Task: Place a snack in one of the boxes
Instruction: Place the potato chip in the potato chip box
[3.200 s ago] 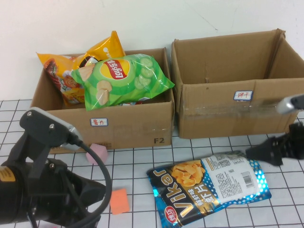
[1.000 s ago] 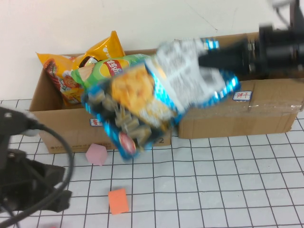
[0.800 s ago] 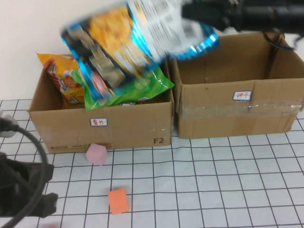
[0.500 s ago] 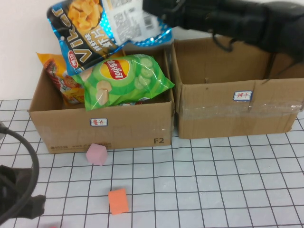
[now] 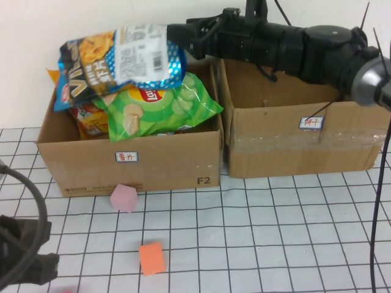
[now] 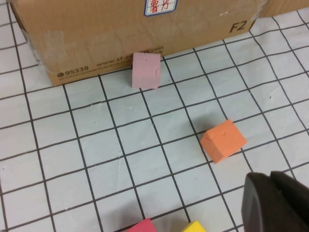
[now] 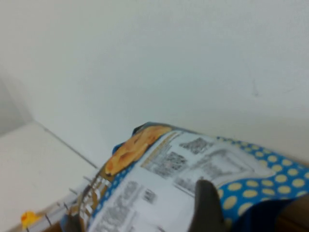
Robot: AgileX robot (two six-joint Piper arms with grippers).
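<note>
A blue Vikar snack bag (image 5: pixel 116 64) hangs over the left cardboard box (image 5: pixel 165 162), resting against the green Lay's bag (image 5: pixel 165 104) piled in it. My right gripper (image 5: pixel 177 33) is opening at the blue bag's right end, above the box's back right corner. In the right wrist view one finger (image 7: pixel 206 208) presses on the bag (image 7: pixel 169 164). The right cardboard box (image 5: pixel 287 146) looks empty. My left gripper (image 6: pixel 277 203) is shut and empty, high over the table at the front left (image 5: pixel 33 268).
Orange and red snack bags (image 5: pixel 85 113) also fill the left box. A pink cube (image 5: pixel 124 198) lies by that box's front and an orange cube (image 5: pixel 152 258) nearer me. The left wrist view shows them (image 6: pixel 146 70) (image 6: pixel 223 140), plus red (image 6: pixel 145 226) and yellow (image 6: pixel 195 227) blocks.
My right gripper took the blue bag off the table, lifted it and swung it left over the left box, where it has now dropped lower. The left arm drew back to the front left.
</note>
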